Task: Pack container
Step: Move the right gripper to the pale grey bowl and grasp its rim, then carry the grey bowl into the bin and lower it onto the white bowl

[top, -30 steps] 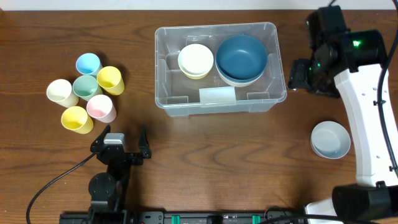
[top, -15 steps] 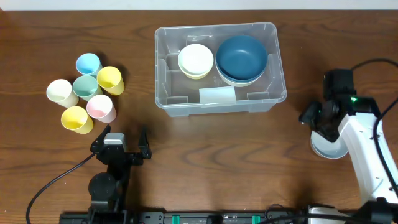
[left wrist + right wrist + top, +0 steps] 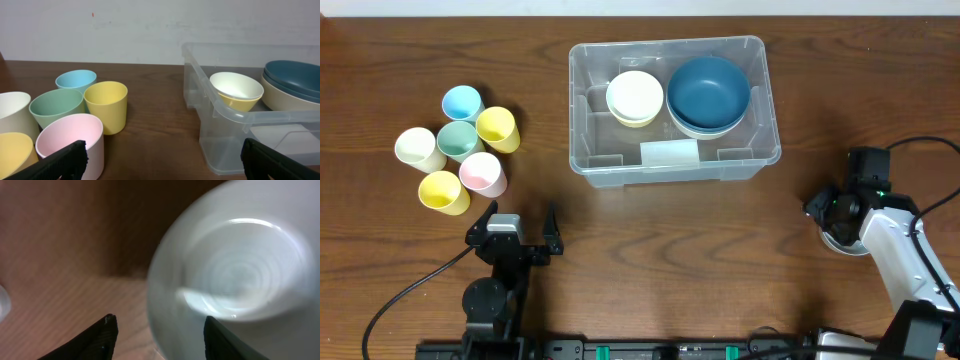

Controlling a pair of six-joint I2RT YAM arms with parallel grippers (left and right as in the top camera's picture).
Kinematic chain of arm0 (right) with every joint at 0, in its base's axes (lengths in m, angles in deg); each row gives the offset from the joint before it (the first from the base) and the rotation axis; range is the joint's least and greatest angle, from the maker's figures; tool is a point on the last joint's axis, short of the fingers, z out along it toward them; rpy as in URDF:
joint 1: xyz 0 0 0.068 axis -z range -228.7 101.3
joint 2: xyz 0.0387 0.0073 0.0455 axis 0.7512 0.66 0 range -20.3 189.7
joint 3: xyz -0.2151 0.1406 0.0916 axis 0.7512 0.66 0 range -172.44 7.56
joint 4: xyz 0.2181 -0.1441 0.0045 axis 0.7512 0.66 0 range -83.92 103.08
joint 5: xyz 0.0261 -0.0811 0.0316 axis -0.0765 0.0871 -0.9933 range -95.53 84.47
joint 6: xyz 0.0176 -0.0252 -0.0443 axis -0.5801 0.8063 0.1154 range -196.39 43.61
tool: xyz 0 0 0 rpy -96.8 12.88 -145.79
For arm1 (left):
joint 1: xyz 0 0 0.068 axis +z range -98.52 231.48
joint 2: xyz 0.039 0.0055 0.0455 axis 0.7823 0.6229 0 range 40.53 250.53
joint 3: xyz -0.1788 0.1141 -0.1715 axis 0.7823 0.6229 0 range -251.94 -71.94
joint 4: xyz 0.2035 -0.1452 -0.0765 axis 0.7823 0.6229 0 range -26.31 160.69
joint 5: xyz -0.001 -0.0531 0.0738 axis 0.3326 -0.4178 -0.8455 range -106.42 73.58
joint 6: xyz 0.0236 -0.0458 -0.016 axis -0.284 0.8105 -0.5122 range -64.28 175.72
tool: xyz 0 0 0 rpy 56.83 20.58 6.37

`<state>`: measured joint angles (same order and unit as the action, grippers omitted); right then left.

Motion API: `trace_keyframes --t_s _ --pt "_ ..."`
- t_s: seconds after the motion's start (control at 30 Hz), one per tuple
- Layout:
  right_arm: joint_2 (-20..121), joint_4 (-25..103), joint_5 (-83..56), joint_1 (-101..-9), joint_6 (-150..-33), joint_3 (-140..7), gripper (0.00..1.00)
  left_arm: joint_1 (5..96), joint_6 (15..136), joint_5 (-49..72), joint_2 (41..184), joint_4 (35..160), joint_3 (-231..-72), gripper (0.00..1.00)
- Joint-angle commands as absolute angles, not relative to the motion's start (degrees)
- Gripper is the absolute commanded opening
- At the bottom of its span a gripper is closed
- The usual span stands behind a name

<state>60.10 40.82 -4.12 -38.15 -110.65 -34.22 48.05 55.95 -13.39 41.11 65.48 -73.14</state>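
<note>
Brown wooden tabletop carries the clear container, with stacked bowls inside. Six cups cluster left of the container. A pale bowl sits to its right-front, under the spread right fingers. The left fingers, front-left of the container, are spread and empty.

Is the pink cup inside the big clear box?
No, the pink cup stands on the table among the other cups, outside the container.
</note>
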Motion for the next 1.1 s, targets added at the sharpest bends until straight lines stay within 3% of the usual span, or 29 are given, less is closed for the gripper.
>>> trace_keyframes --t_s 0.0,0.13,0.2,0.67,1.07 --pt "59.2 39.7 -4.5 -37.7 -108.5 -34.0 0.52 48.3 56.6 -13.4 40.8 67.5 -72.2 0.98" --pt "59.2 38.7 -4.5 -37.7 -107.4 -34.0 0.30 48.3 56.6 -13.4 40.8 67.5 -72.2 0.98" --pt "59.2 38.7 -4.5 -37.7 -107.4 -34.0 0.25 48.3 56.6 -13.4 40.8 67.5 -72.2 0.98" --pt "59.6 39.7 -4.1 -37.7 -108.1 -33.8 0.23 48.3 56.6 -13.4 40.8 67.5 -72.2 0.98" --pt "64.0 39.1 -4.1 -37.7 -108.5 -33.6 0.08 48.3 56.6 -13.4 40.8 67.5 -72.2 0.98"
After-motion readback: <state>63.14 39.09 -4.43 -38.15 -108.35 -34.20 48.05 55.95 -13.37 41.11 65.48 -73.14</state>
